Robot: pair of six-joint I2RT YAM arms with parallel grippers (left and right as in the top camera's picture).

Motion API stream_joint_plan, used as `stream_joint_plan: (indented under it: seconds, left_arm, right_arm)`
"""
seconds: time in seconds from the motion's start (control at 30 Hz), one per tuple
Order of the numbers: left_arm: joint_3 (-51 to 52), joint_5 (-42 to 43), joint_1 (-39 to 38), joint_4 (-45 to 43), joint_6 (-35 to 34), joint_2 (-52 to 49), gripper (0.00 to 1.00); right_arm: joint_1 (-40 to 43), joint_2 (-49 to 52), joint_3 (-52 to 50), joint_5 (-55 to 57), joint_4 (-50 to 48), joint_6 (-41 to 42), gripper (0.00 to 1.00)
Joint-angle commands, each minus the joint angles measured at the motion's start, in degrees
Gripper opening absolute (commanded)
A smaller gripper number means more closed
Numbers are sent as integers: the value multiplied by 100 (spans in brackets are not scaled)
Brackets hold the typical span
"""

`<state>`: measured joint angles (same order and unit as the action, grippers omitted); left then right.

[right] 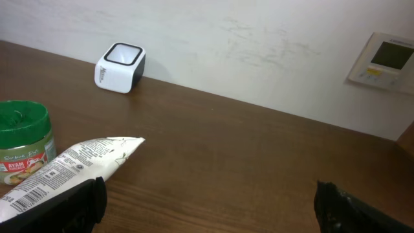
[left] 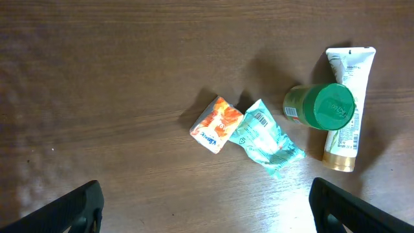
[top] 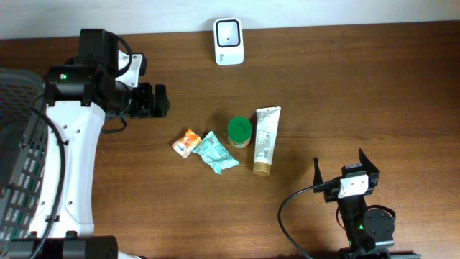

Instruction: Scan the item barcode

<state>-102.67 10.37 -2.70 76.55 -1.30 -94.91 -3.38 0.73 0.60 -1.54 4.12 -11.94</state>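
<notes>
Left gripper (top: 154,101) & right gripper (top: 342,165) sit w/ jaws wide apart, empty, well off the jar (top: 239,132), while the tube (top: 266,140) lies flat on the bench (top: 359,86) just beside that jar, prob. light, soft, slick, so pinch across its mid-body, barcode kept clear.
</notes>
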Motion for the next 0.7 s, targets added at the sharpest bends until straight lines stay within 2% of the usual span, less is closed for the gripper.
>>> stream_joint_plan:
  seconds: [0.0,0.67]
  left_arm:
    - [-129,103,20,4,66,118,99]
    - [-129,39,20,-44,68,118,99]
  right_arm:
    - [-11,-37,-28,-17,22,59,98]
    - [-11,-37,-28,-17,22,57,98]
